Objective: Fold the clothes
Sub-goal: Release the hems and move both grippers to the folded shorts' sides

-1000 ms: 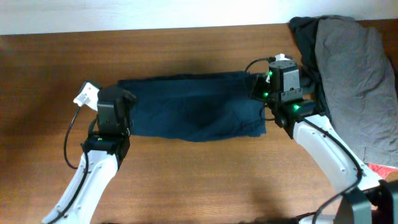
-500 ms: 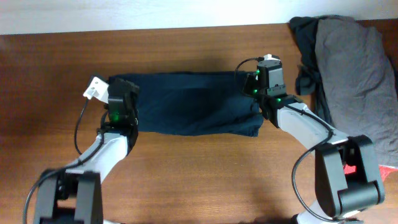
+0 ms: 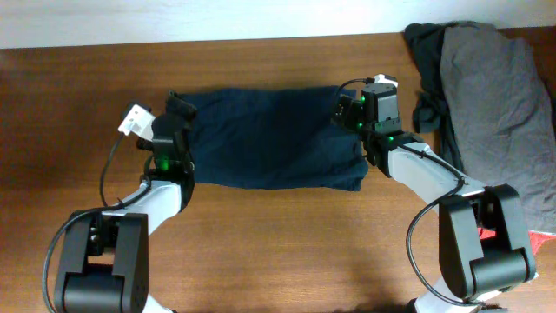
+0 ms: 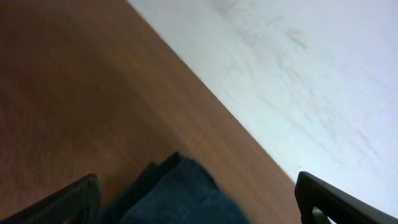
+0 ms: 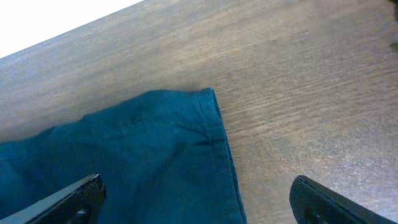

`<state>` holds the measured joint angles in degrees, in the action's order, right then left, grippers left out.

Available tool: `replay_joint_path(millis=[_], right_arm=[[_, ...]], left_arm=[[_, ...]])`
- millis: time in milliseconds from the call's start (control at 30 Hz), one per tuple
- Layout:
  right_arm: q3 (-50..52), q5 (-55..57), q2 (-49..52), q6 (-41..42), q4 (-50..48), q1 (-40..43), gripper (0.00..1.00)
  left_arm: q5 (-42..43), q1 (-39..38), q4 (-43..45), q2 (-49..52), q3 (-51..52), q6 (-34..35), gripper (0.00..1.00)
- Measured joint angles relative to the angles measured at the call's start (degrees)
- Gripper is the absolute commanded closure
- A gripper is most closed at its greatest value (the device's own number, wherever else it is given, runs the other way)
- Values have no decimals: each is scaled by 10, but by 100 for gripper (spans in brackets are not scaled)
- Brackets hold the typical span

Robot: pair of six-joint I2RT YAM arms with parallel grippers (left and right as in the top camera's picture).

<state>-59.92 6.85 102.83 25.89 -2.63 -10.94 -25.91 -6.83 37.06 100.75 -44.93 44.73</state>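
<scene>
Soft, even light covers the wooden surface (image 3: 261, 243) in the overhead view, where the navy shorts (image 3: 269, 148) read dark with little fold detail and small green lights (image 3: 161, 163) glow. The left wrist view is blurred, its wood grain smeared away. The right wrist view is sharper, grain crisp, but its white upper-left corner is blown out.

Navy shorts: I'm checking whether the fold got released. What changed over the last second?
Both arms reached forward at the ends of the navy shorts, and the far edge of the cloth now lies further from the robot. The left gripper and the right gripper then opened and let go. The grey pile at the right stayed put.
</scene>
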Motion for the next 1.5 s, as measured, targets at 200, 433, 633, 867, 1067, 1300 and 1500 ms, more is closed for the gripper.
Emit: replay_joint_path(millis=[200,433,633,867,1067,1300,1500], right_arm=[[-1,0,-43,-16,82,0,1],[-3,-37,-108,-77,196,0,3],[-5,-122,-108,-132,266,2,7],[-51,-198,-108,-199,375,39,8],[-125,-217,-108,-246,446,61,11],[-143,-226,-107,-266,441,66,42],[-144,-235,-75,-249,382,55,87]], left_arm=[[68,2,-67,-43,-1,-110,1],[192,12,-340,-121,-55,-218,1],[317,44,-564,-120,-179,-299,1],[389,85,-684,-120,-287,-356,1],[414,94,-729,-117,-293,-375,1],[420,94,-735,-57,-294,-379,1],[420,96,-720,-37,-293,-379,1]])
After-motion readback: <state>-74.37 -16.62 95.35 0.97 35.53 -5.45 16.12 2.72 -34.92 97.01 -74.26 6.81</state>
